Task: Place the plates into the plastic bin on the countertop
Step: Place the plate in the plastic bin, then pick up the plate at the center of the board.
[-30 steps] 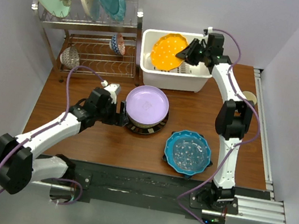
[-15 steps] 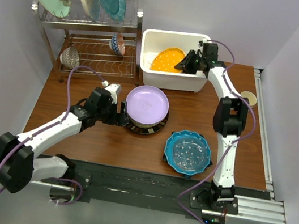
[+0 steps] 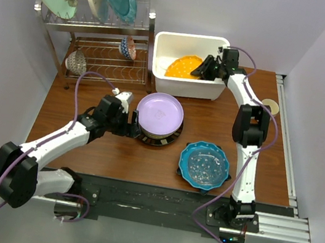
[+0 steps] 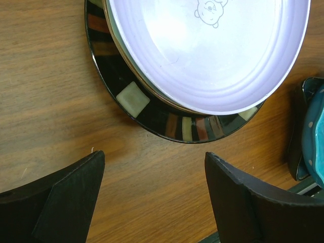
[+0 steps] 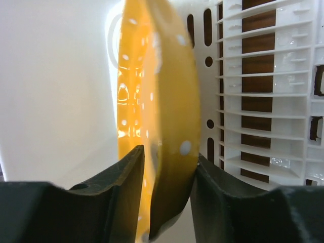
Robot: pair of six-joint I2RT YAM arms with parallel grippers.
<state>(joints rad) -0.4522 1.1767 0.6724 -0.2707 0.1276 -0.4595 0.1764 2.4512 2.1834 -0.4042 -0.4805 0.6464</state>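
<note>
Reddish-brown wood-grain countertop (image 3: 93,85) carried the white rectangular plastic bin (image 3: 183,88) at its far edge, where my right gripper (image 5: 167,162) was releasing the orange scalloped white-dotted plate (image 5: 169,91) inside it. My left gripper (image 4: 154,157) gaped wide and empty beside the round lilac plate (image 4: 202,50) mid-bench, stacked on a dark-rimmed plate (image 4: 167,124).

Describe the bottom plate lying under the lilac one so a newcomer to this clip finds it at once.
On the countertop, just ahead of the left gripper, sits a stack of at least three plates with the lilac plate on top. The bottom plate shows only its rim: glossy black with cream and reddish blocks, unlike the blue scalloped plate nearby.
</note>
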